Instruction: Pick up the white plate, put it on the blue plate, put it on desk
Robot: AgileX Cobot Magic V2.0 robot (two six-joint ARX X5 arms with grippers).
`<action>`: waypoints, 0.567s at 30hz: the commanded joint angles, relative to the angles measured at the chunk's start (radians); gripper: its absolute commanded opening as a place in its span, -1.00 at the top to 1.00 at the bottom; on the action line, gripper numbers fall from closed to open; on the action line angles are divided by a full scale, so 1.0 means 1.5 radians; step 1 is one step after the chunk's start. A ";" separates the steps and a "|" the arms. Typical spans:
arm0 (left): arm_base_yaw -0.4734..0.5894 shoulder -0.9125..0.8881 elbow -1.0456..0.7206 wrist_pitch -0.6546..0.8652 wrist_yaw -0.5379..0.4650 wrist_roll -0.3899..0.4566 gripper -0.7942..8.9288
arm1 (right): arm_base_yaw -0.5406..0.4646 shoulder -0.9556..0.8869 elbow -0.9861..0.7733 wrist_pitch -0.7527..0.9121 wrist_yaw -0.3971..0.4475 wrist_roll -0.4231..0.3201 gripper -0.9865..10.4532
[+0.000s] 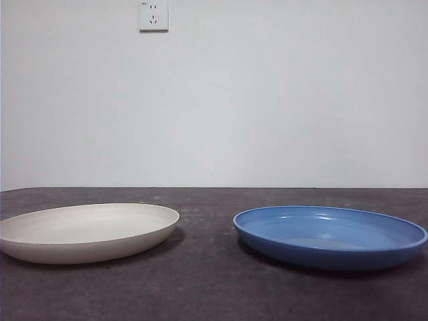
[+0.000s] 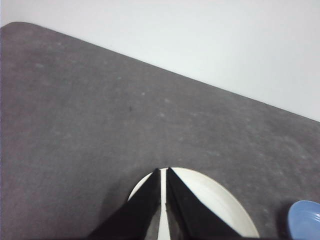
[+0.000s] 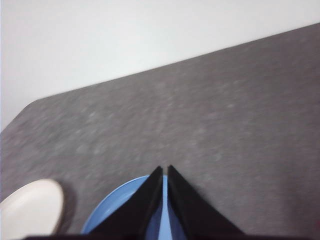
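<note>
The white plate (image 1: 87,231) lies flat on the desk (image 1: 207,287) at the left. The blue plate (image 1: 330,235) lies flat at the right, a gap apart from it. No arm shows in the front view. In the left wrist view my left gripper (image 2: 164,171) is shut and empty, held above the white plate (image 2: 210,200); a bit of the blue plate (image 2: 305,220) shows too. In the right wrist view my right gripper (image 3: 163,169) is shut and empty, above the blue plate (image 3: 112,210); the white plate (image 3: 30,207) shows beside it.
A white wall with a power socket (image 1: 153,15) stands behind the desk's far edge. Bare desk surface lies between and in front of the two plates.
</note>
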 commanded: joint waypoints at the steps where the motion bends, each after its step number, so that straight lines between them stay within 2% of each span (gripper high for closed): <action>1: -0.006 0.035 0.059 -0.026 -0.001 0.021 0.80 | 0.003 0.039 0.047 -0.030 -0.041 -0.004 0.81; 5: -0.011 0.091 0.136 -0.072 0.010 0.051 0.80 | 0.003 0.085 0.102 -0.082 -0.093 -0.030 0.81; 9: -0.011 0.146 0.206 -0.095 0.065 0.063 0.80 | 0.016 0.126 0.157 -0.141 -0.116 -0.056 0.81; 12: -0.021 0.175 0.242 -0.094 0.107 0.064 0.80 | 0.041 0.154 0.198 -0.188 -0.126 -0.077 0.81; 17: -0.070 0.207 0.282 -0.096 0.135 0.072 0.80 | 0.101 0.191 0.250 -0.228 -0.155 -0.113 0.81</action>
